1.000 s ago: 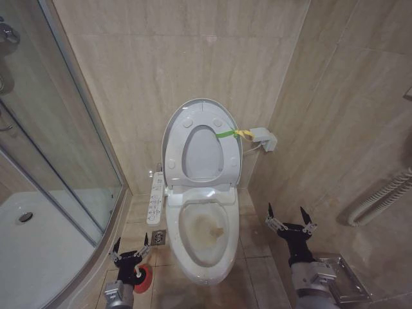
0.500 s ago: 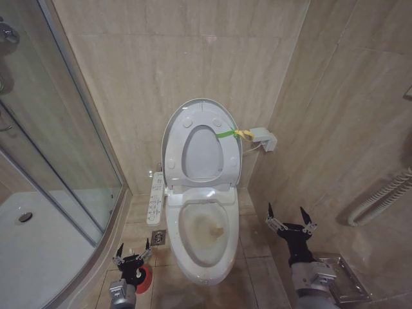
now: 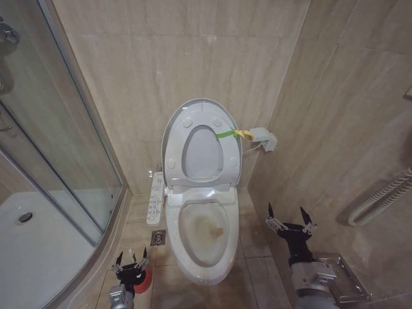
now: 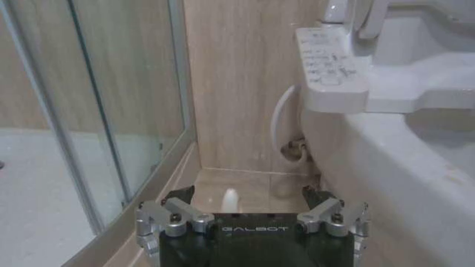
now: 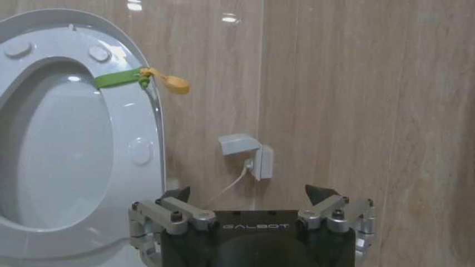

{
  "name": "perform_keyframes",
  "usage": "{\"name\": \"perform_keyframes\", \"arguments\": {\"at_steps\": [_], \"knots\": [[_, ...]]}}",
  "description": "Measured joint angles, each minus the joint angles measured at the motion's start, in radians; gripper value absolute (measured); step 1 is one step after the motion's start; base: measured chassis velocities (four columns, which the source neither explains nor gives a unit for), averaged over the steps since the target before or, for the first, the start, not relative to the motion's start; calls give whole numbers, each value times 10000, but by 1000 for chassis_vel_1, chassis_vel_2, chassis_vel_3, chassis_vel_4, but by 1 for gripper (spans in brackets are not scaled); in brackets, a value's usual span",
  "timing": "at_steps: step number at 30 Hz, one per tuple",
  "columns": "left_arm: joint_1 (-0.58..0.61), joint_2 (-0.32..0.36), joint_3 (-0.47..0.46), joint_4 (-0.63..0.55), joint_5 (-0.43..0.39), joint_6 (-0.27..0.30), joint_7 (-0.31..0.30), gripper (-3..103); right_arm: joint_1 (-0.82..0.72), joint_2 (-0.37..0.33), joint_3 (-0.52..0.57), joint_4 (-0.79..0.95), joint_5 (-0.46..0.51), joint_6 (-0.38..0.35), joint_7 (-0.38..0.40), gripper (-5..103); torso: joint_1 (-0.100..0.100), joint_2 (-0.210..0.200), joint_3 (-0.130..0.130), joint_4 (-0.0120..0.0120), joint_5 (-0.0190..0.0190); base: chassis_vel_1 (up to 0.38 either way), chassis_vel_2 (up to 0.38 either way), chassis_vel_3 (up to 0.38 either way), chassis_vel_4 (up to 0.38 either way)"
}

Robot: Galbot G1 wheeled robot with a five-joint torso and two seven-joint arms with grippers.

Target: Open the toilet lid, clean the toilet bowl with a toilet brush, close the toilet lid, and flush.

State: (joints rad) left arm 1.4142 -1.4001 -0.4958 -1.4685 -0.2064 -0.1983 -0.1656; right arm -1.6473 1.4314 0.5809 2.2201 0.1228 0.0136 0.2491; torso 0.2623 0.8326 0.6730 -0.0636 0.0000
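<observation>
White "GALBOT" lettering marks both grippers, left and right, jaws spread, empty.

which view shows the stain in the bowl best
The head view: it looks straight down into the open bowl, showing the brownish stain. The left wrist view catches the bowl's outer side; the right wrist view shows the raised lid instead.

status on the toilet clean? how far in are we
Done: the toilet lid is raised against the wall. In hand: the left gripper is open, low on the floor over the toilet brush, not gripping it yet. Left: the toilet bowl shows its brown stain unscrubbed, so scrubbing, closing the lid and flushing all remain. The right gripper waits open, right of the bowl.
</observation>
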Motion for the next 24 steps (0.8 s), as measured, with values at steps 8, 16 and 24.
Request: {"name": "perform_keyframes", "arguments": {"at_steps": [8,16,24], "knots": [[-386,27,0,927,-180,-240,245,98,0,0,0,0,0,0,0,100,0,0,0,-1,-1,0,0,0,0],[-822,142,15,2045,-199,-695,611,98,0,0,0,0,0,0,0,100,0,0,0,0,-2,0,0,0,0],[-1306,252,51,2815,-119,-1129,925,97,0,0,0,0,0,0,0,100,0,0,0,-1,-1,0,0,0,0]]}}
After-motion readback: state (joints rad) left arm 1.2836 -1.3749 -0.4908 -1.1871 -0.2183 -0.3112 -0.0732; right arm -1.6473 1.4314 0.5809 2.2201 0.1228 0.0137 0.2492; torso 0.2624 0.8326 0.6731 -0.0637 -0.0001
